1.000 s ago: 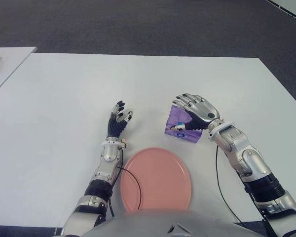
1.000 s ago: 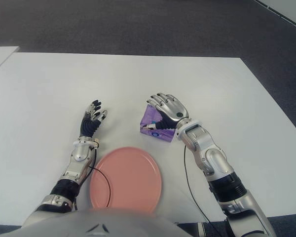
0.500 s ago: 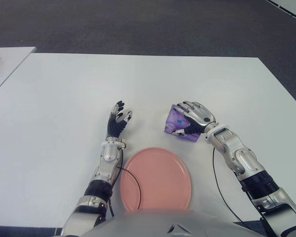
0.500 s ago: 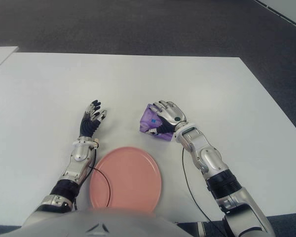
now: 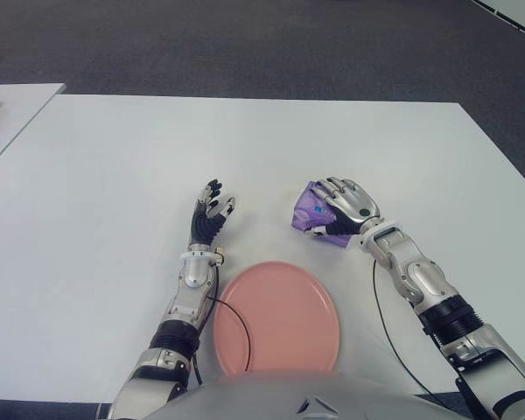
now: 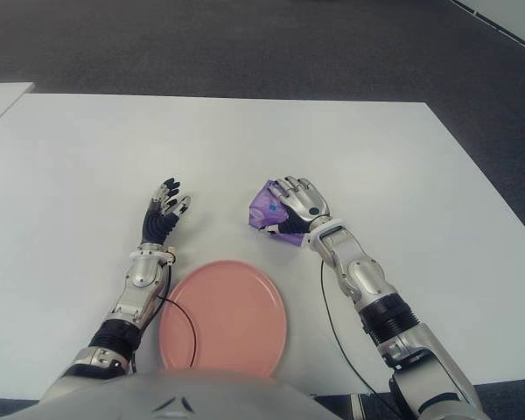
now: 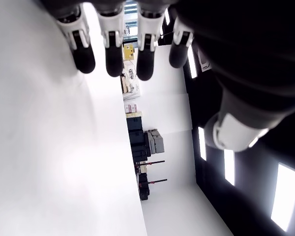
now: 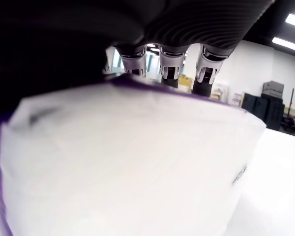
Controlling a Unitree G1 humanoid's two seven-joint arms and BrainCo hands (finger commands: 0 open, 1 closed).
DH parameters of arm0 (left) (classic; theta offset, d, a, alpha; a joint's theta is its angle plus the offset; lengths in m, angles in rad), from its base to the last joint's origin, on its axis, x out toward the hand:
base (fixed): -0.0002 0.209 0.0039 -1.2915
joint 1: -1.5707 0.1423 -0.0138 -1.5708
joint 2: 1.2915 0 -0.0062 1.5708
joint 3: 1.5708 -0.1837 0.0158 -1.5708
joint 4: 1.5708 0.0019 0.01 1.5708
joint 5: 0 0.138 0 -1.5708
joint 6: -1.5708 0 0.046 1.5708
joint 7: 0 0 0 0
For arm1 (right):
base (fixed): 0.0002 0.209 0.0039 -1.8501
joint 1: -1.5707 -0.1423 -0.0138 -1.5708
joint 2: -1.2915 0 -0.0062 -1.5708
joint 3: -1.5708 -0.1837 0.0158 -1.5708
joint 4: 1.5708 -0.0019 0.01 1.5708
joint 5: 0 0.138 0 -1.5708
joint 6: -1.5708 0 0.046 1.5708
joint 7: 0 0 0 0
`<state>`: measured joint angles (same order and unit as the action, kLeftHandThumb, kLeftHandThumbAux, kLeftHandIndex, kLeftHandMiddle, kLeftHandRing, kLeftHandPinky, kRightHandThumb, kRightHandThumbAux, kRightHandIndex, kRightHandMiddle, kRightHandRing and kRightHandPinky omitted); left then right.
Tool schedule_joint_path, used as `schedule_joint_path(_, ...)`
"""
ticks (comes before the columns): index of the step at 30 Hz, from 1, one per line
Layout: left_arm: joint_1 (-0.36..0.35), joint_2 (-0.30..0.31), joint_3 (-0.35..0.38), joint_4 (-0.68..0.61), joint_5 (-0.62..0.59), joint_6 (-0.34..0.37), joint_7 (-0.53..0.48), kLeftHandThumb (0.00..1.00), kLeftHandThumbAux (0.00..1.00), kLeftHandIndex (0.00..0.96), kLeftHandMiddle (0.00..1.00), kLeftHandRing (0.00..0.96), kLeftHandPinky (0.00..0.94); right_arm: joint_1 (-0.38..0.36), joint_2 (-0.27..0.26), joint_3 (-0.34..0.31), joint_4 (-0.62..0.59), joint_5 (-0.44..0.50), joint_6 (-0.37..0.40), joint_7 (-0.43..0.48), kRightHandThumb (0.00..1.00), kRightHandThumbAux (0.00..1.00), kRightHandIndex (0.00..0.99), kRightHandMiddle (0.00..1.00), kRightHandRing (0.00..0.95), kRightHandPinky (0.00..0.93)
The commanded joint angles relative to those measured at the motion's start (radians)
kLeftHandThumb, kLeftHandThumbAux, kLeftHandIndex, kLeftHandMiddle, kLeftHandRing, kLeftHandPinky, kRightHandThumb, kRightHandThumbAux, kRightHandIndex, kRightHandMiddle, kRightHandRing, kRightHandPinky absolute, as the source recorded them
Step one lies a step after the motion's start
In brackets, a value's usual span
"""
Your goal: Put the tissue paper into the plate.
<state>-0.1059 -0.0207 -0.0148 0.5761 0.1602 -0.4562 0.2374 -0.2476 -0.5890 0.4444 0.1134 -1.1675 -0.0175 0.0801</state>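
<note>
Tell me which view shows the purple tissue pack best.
Left eye view: the purple plastic tissue pack shows on the white table under the right robot hand. Right eye view matches. Right wrist view fills with its side; left wrist view misses it.

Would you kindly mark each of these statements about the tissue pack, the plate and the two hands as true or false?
1. The right hand is closed around the purple tissue pack. True.
2. The tissue pack already lies in the pink plate. False: it is on the white table, beyond the plate and apart from it.
3. The left hand holds nothing, its fingers open. True.
4. The plate sits at the far edge of the table. False: it is at the near edge, just in front of the robot's body.
5. The left hand grips the rim of the plate. False: it shows beyond the plate's left side, clear of the rim.
</note>
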Motion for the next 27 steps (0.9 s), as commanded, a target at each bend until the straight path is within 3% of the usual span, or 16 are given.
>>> schedule_joint_path(1,0.029,0.003,0.004,0.020,0.001,0.026,0.006,0.252,0.616,0.137,0.170,0.148,0.161,0.042,-0.002,0.040,0.036,-0.029,0.023,0.024,0.329,0.161,0.000,0.000,0.000,0.000)
schedule_joint_path(10,0.028,0.007,-0.002,0.023,0.012,0.028,0.009,0.236,0.604,0.131,0.158,0.136,0.139,0.050,0.006,0.092,0.072,-0.057,0.073,0.060,0.312,0.153,0.000,0.000,0.000,0.000)
schedule_joint_path(27,0.028,0.002,0.003,0.009,0.003,0.033,0.003,0.254,0.614,0.142,0.168,0.144,0.150,0.074,-0.008,0.162,0.080,-0.115,0.097,0.026,0.327,0.168,0.000,0.000,0.000,0.000)
